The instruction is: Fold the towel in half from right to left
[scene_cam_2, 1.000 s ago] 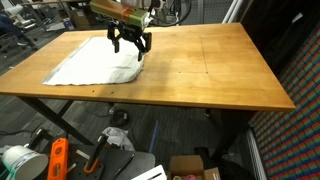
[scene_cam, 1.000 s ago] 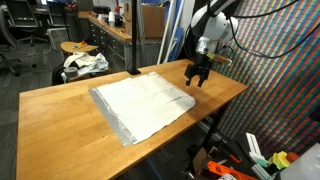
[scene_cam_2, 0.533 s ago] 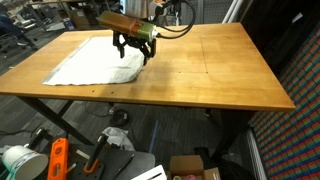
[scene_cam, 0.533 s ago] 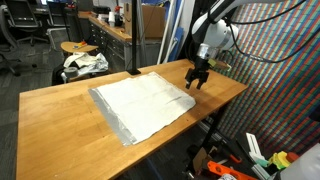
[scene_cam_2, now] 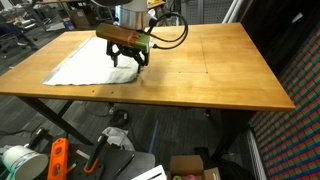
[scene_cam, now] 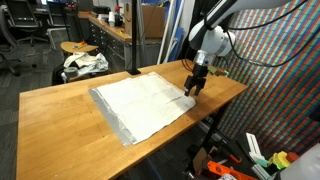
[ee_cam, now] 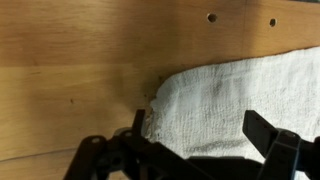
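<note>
The gripper (scene_cam: 193,88) hangs low over the counter (scene_cam: 60,118) with its jaws spread wide and holding nothing. The towel (scene_cam: 140,105) lies flat directly beneath it. In the wrist view a towel corner sits between the jaws, the cloth running off to one side and bare wood on the other.

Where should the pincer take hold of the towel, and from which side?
At the towel corner beneath the open pincer, coming straight down from above: it lies thin and flat on the table, so likely only a corner or edge can be pinched.
</note>
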### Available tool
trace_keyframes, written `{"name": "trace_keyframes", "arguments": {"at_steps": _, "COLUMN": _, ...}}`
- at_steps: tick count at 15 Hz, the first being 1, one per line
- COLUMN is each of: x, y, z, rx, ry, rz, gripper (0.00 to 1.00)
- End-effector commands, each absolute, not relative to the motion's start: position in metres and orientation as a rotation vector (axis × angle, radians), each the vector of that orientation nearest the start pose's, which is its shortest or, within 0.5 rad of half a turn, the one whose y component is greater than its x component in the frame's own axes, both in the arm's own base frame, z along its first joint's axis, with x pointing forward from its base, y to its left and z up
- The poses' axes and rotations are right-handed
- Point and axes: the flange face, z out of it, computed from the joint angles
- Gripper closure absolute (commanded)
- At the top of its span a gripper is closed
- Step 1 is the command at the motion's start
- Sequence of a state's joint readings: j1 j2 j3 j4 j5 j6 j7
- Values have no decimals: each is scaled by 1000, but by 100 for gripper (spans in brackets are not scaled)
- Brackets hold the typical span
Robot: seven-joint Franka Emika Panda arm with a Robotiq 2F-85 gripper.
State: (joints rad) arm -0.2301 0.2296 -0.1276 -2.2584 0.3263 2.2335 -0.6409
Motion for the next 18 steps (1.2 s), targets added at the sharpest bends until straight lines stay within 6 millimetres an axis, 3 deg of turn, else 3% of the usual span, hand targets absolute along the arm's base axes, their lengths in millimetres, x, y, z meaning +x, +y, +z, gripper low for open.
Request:
{"name": "trace_keyframes", "arguments": {"at_steps": 1, "x": 483, "y": -167, "z": 238, "rx": -2836, "ry": -105, "rz": 124, "gripper": 0}}
{"name": "trace_keyframes", "arguments": {"at_steps": 11, "x": 481, "y": -160, "z": 217, "rx": -2853, "ry": -161, "rz": 168, "gripper": 0}}
{"name": "trace_keyframes", "arguments": {"at_steps": 16, "x": 478, "y": -153, "z": 218, "rx": -2802, "ry": -211, "rz": 167, "gripper": 0}}
{"name": "trace_keyframes", "arguments": {"at_steps": 17, "x": 478, "y": -153, "z": 217, "rx": -2788, "ry": -213, "rz": 160, "gripper": 25}}
{"name": "trace_keyframes", "arguments": {"at_steps": 18, "x": 478, "y": -152, "z": 217, "rx": -2782, "ry": -215, "rz": 158, "gripper": 27}}
